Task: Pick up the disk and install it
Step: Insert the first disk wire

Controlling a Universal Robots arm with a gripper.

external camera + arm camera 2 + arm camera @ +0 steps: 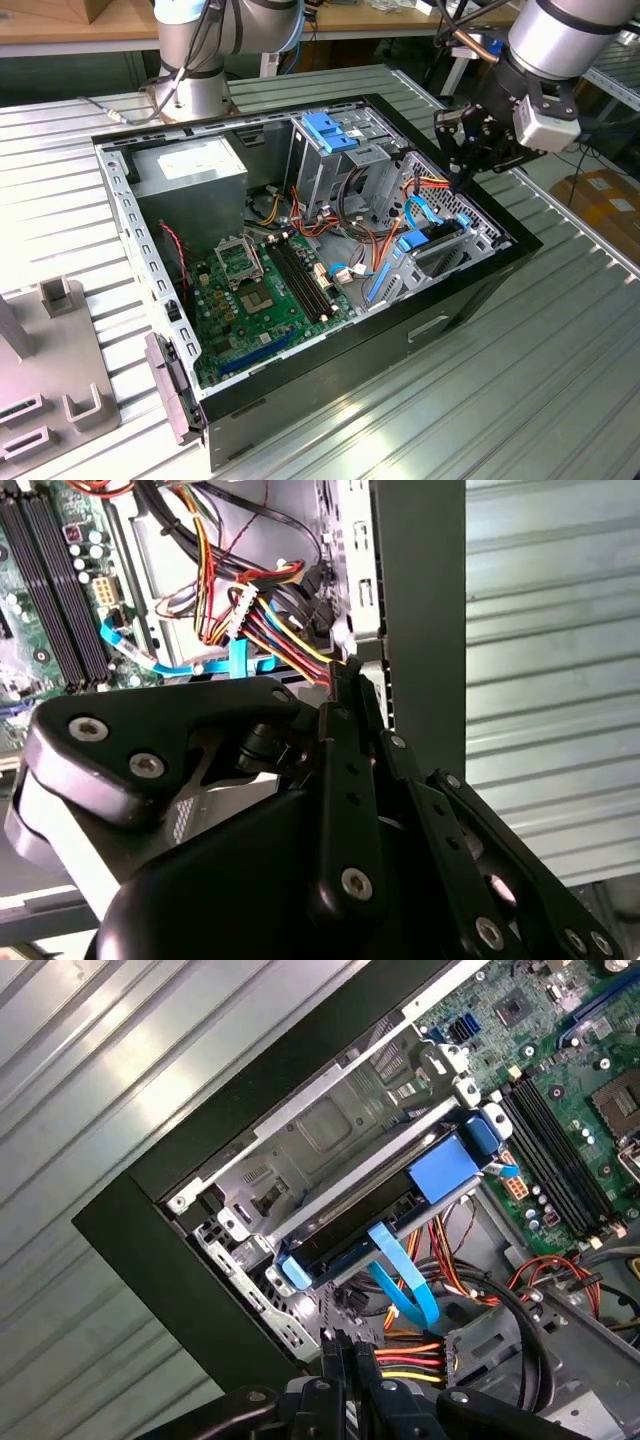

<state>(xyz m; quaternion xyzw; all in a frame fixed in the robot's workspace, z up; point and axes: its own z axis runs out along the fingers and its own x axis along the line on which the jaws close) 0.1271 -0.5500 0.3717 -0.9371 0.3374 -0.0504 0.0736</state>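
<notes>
- Where your gripper (345,1348) hangs, just over the front corner of the computer case (524,243), its fingertips are closed on the power cable bundle. Its wires run to them in both wrist views.
- Power cable bundle (412,1360), red, yellow and black: held between the fingertips, ending in a white connector.
- Flat blue data cable (405,1282): looped between the bundle and the disk, soft and loose. It would likely snag if you dragged anything across it.
- Disk (360,1225): seated lengthwise in the lower drive bay along the case's side wall, a little beyond the gripper and not touching it.
  - Looks: a thin, dark slab seen edge-on, framed by a long light-blue plastic carrier rail with a blue tab at each end. Its broad face is hidden from you.
  - Handling, as a judgement: rigid and fairly dense for its size, with smooth metal sides that may slip, and sensitive to knocks. The plastic rail will probably flex.
  - Where to hold: across the two long edges near the middle, on the rail. Keep off the end tabs and the connector end.
- Motherboard (560,1080): green, lying beyond the bay, with black memory slots (545,1150).
- Upper drive cage (322,165): grey metal with a blocky blue latch (330,130), at the far side of the case in the exterior view.
- Slatted metal table (560,380): carries the case.
</notes>
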